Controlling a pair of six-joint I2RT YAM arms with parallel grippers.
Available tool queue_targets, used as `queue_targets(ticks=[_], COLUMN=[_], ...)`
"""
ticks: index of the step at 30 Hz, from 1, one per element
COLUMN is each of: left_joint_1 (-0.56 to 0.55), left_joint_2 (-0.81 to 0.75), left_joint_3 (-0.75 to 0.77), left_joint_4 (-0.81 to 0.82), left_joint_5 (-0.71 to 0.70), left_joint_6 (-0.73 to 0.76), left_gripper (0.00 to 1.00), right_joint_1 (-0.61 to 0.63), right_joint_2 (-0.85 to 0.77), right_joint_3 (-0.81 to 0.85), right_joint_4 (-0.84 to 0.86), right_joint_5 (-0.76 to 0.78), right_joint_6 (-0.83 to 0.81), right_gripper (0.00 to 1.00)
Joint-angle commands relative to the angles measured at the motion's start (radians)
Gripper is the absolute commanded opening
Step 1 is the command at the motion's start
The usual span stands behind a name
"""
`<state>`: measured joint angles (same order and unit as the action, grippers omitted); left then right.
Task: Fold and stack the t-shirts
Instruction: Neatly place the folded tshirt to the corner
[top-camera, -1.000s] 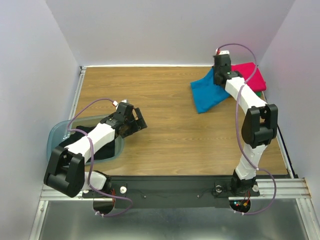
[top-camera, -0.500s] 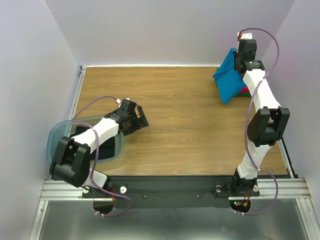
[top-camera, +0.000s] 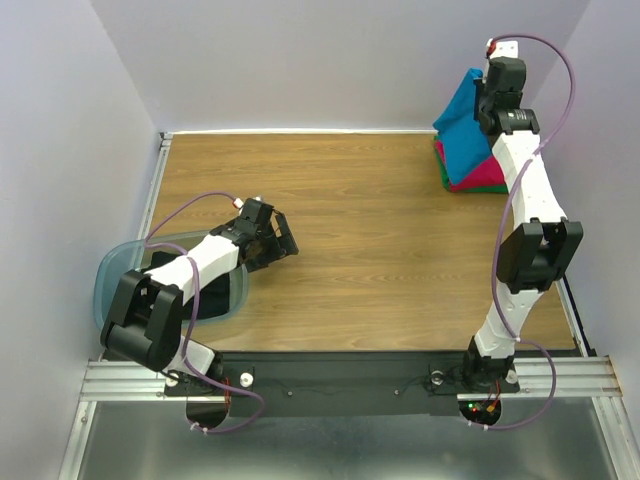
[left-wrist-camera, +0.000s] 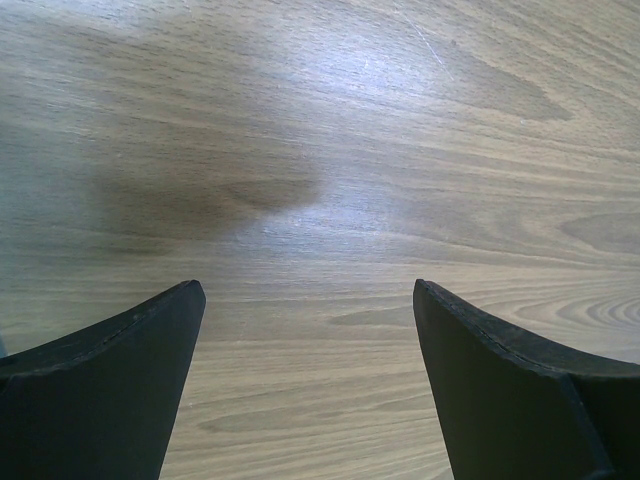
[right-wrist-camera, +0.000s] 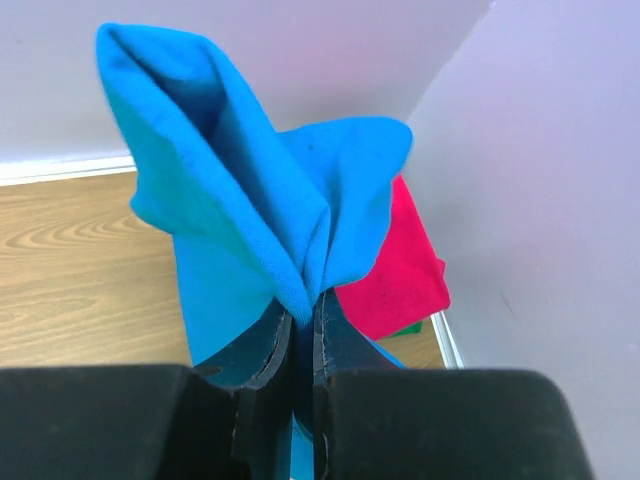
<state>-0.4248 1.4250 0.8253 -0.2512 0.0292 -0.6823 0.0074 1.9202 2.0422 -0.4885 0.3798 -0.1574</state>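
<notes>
The right jaws are pressed together on a bunched fold of the soft bright blue cloth t-shirt (right-wrist-camera: 250, 220), which rises from the pinch in two peaked flaps in the right wrist view. In the top view this blue t-shirt (top-camera: 462, 120) hangs in the upper right of the frame, lifted against the pale back wall, its lower end draping over a folded red-pink t-shirt (top-camera: 478, 175). That red-pink t-shirt (right-wrist-camera: 400, 270) lies flat on the wooden table (top-camera: 370, 230) in the far right corner, with a thin edge of a green t-shirt (top-camera: 443, 176) showing under it. The left jaws are spread wide, holding nothing, and point at bare wood of the table (left-wrist-camera: 320, 150), where a soft shadow falls. In the top view they sit left of centre, beside a translucent blue-grey plastic bin (top-camera: 105, 280) at the left edge, with black cloth (top-camera: 212, 300) inside it.
</notes>
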Motion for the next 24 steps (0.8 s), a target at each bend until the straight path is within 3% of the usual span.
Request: queue_targets(ticks=[1,17,23,24], left_joint_1=[0.006,0.014,0.015,0.015], left_joint_2=[0.003,0.06,0.086,0.087], left_joint_3=[0.035,0.058,0.075,0.075], left_joint_4=[0.0,0.001,0.007,0.004], left_joint_5=[-0.006,-0.008,-0.003,-0.003], left_joint_6=[0.027,0.033,0.036,0.036], left_gripper=[0.98,0.98,0.98,0.98], right_joint_1=[-0.029,-0.164,-0.231,-0.254], right_joint_2=[0.002,0.169,0.313,0.327], right_joint_3=[0.047,0.119,0.231,0.26], right_joint_4=[0.047,0.039,0.039,0.039], right_joint_5=[0.001,-0.074,-0.062,-0.073], right_joint_6=[0.039,0.108,0.131,0.154], right_gripper=[0.0,0.0,0.0,0.08])
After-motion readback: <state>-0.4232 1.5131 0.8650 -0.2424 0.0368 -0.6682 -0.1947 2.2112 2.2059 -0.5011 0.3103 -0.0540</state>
